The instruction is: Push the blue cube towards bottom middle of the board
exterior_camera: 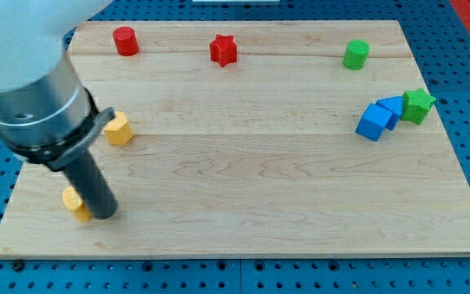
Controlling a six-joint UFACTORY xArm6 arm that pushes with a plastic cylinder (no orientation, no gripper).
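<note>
Tip [104,216], no hand so no grip state, beside yellow block [75,202] bottom-left, blue cube [374,122] far right on worktop [243,180]; best circling above-right, then shoving down-left.

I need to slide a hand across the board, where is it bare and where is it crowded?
Bare: the wide middle, between the yellow blocks and the blue cube, and the bottom edge rightward from my tip. Crowded: the right cluster of blue cube, second blue block and green star.
</note>
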